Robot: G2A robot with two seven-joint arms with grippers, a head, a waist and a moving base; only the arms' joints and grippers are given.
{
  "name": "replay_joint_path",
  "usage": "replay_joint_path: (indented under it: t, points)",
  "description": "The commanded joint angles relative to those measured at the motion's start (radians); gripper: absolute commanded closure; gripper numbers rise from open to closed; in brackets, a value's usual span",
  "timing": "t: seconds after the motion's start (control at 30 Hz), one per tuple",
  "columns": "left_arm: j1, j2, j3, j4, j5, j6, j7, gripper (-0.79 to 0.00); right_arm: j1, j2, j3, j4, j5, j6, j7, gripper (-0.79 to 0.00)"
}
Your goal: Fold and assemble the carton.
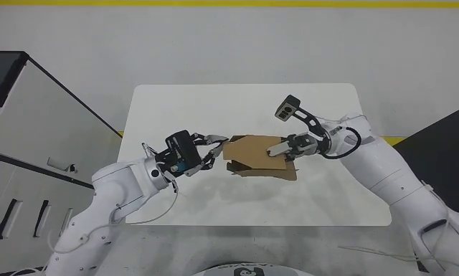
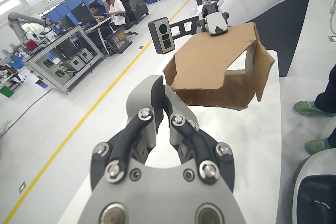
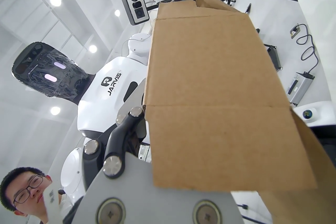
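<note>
Toward the lower left of the top view, the left arm is angling in over the white bench [image 1: 330, 197], placing the left claw [image 1: 219, 148] just left of frame centre. Its fingers [image 2: 157, 93] are sitting pressed nearly together, with only a thin slit separating the black pads. The fingertips are sitting just beside the near corner of the carton [image 1: 247, 154]. Whether they are touching the cardboard cannot be told.

The carton is hanging over the middle of the bench, at the centre of the top view, between the two claws. It is partly opened. A flat top panel is meeting a side wall along a crease, the hollow interior is showing through the open end, and loose flaps are hanging off that end. Its underside is hanging clear of the bench.

At the carton's right end, just right of frame centre, the right claw [image 1: 278, 148] is pinching the top panel at its edge, with one finger lying on the upper face of the cardboard. From the right wrist camera, the brown panel is crossing directly in front of this claw. The right arm is running off toward the right edge of the frame.

Farther back, a yellow line [image 1: 229, 2] is running across the grey floor along the top of the frame.
</note>
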Motion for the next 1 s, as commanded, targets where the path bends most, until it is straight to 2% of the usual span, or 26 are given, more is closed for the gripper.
replay_joint_path:
  t: [0.0, 0.33, 0.97]
  points:
    - [0.002, 0.000, 0.000, 0.002, -0.007, -0.001, 0.001, 0.000, 0.001, 0.003, 0.001, 0.003, 0.009, -0.012, 0.000, 0.000]
    - [-0.001, 0.000, 0.018, -0.002, -0.030, -0.031, 0.003, 0.000, 0.014, 0.007, -0.027, -0.010, 0.015, -0.015, 0.000, 0.000]
    - [-0.004, 0.001, 0.005, 0.010, -0.036, -0.015, 0.001, 0.000, 0.063, 0.031, -0.112, -0.051, 0.014, -0.033, 0.000, 0.000]
